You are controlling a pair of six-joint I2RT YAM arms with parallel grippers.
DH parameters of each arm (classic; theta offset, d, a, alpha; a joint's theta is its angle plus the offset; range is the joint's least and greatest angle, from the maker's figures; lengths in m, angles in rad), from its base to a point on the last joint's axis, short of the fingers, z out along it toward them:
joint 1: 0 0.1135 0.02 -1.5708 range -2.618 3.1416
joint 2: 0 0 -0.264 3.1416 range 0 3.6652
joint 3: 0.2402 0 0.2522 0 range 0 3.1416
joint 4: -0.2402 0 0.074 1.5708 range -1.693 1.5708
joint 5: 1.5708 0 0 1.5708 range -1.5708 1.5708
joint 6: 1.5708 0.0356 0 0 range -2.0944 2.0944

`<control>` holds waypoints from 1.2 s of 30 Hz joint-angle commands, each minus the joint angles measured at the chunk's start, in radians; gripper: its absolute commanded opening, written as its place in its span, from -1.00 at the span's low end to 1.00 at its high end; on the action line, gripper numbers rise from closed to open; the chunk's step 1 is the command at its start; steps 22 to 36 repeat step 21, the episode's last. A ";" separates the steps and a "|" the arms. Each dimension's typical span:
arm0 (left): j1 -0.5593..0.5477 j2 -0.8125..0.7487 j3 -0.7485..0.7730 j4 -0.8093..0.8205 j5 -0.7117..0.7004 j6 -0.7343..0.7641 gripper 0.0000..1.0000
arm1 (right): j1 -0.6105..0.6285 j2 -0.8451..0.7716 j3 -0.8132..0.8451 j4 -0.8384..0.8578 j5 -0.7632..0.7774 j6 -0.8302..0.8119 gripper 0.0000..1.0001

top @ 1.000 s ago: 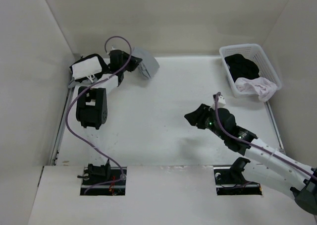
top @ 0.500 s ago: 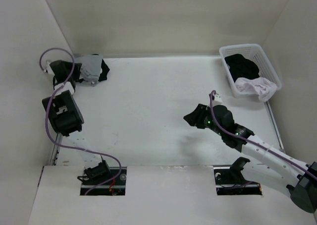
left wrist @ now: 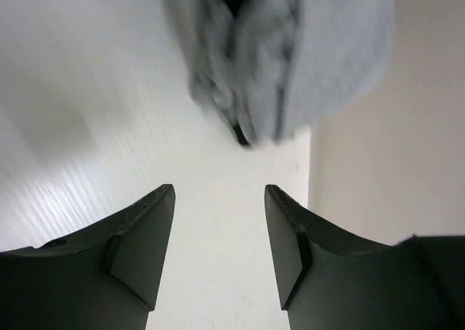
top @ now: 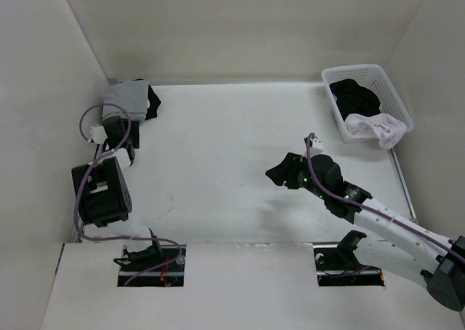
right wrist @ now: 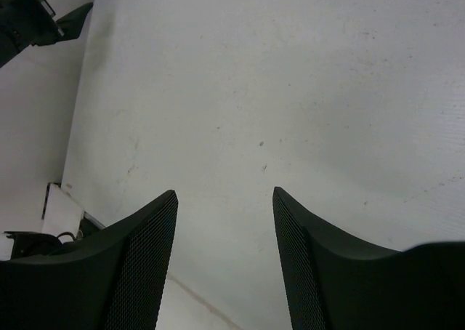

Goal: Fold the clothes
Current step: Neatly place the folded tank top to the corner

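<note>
Compactly bundled, the grey top (top: 122,96) lies in the far-left corner of the table (top: 218,148), hard by the wall, partly over black fabric (top: 151,102). Just short of it, the left gripper (left wrist: 219,192) points at the bundle with jaws apart and empty, its arm folded along the left wall. The right gripper (top: 280,174) hangs over mid-table, arm outstretched, jaws spread wide, holding nothing.

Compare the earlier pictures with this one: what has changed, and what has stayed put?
The left gripper carried the grey top leftward to the far left corner of the table, let it go and pulled back, open. The right gripper hardly moved, open and empty; the basket stayed.
</note>
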State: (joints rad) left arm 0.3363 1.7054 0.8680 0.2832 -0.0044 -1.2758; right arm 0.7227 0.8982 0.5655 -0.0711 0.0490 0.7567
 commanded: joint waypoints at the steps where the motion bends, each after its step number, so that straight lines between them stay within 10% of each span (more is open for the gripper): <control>1: -0.162 -0.154 -0.093 0.076 -0.100 -0.014 0.03 | 0.014 0.011 0.005 0.064 0.032 -0.007 0.20; 8: -0.459 -0.381 -0.190 0.030 -0.066 0.203 0.19 | 0.042 -0.027 -0.045 0.039 0.159 -0.003 0.11; 15: -0.867 -0.460 -0.208 -0.052 0.037 0.274 0.26 | 0.028 -0.047 -0.087 -0.012 0.265 0.049 -0.86; 20: -1.093 -0.397 -0.242 0.000 -0.032 0.328 0.21 | 0.024 -0.074 -0.107 -0.059 0.325 0.075 -0.92; 36: -1.113 -0.379 -0.248 0.007 -0.040 0.329 0.25 | 0.025 -0.085 -0.114 -0.065 0.340 0.084 -0.81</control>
